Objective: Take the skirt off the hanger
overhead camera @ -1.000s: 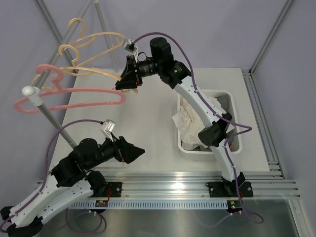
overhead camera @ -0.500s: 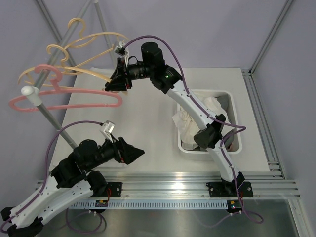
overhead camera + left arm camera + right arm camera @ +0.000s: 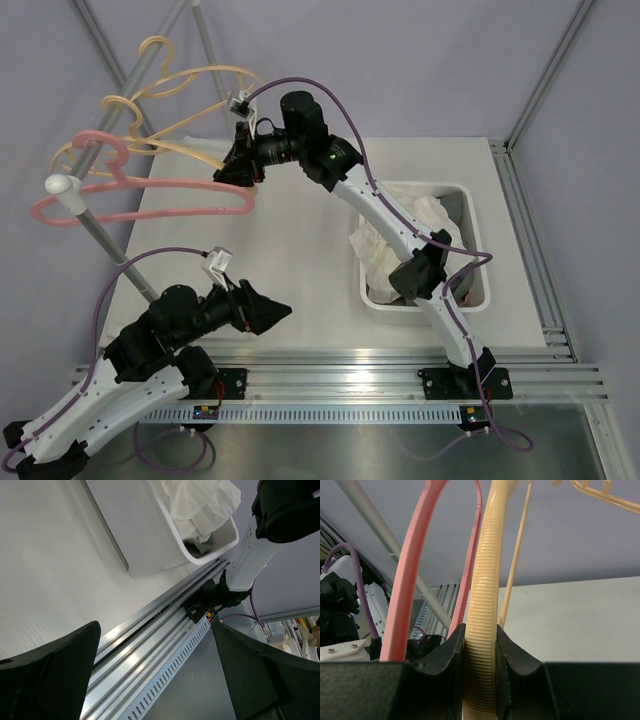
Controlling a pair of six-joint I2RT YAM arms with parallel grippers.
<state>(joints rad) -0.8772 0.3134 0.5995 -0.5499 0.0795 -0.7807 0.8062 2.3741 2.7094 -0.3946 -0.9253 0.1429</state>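
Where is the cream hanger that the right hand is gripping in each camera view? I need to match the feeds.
Top external: the cream hanger is at upper left, its end in the right hand.
Left wrist: not in it.
Right wrist: dead centre, a ribbed bar running up between the fingers.
Shared landmark: the white tabletop, in all three.

Upper left: a pink hanger and a cream hanger with fine ribbing. Right: white skirt in a white bin. Off-white worktop; purple cables; silver rail along the bottom edge.
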